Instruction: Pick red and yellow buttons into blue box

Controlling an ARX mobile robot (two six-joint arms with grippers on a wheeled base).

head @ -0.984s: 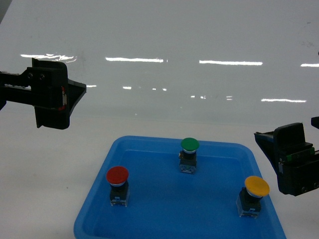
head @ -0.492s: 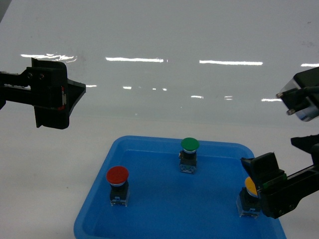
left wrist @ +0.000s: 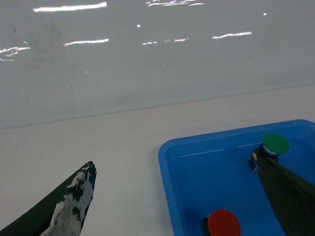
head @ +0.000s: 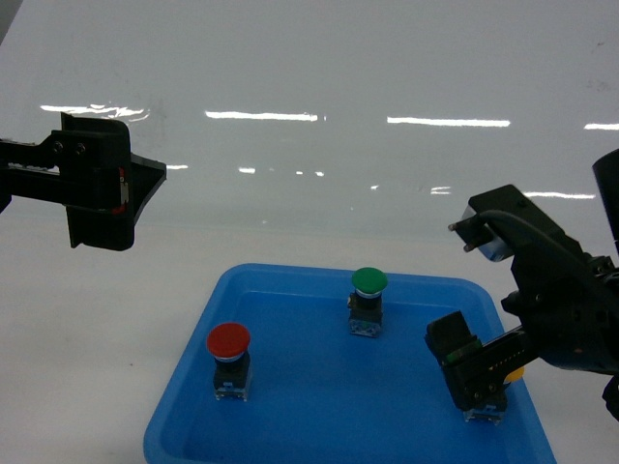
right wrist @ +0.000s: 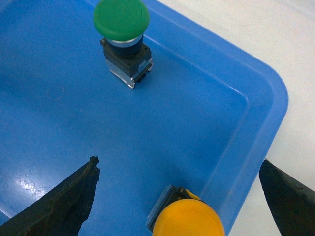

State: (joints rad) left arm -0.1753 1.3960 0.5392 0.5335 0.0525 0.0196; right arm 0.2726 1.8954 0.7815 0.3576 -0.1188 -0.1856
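Observation:
The red button (head: 228, 341) stands upright in the left of a shallow blue tray (head: 179, 387); it also shows in the left wrist view (left wrist: 224, 223). Only a sliver of the yellow button (head: 517, 370) shows in the head view, because my right gripper (head: 479, 372) hangs over it. In the right wrist view that gripper (right wrist: 178, 162) is open, its fingers wide to either side of the yellow button (right wrist: 189, 219). My left gripper (head: 145, 191) hovers open, high and left of the tray, holding nothing (left wrist: 174, 164). The blue box is out of view.
A green-capped button (head: 368, 281) stands at the tray's back middle (right wrist: 121, 18) (left wrist: 275, 143). The yellow button sits close to the tray's right wall (right wrist: 256, 98). White tabletop surrounds the tray, with a glossy white wall (head: 309, 87) behind.
My right gripper has swung in from the right edge, leftwards and down over the tray, now covering the yellow button. The left arm and the buttons have not moved.

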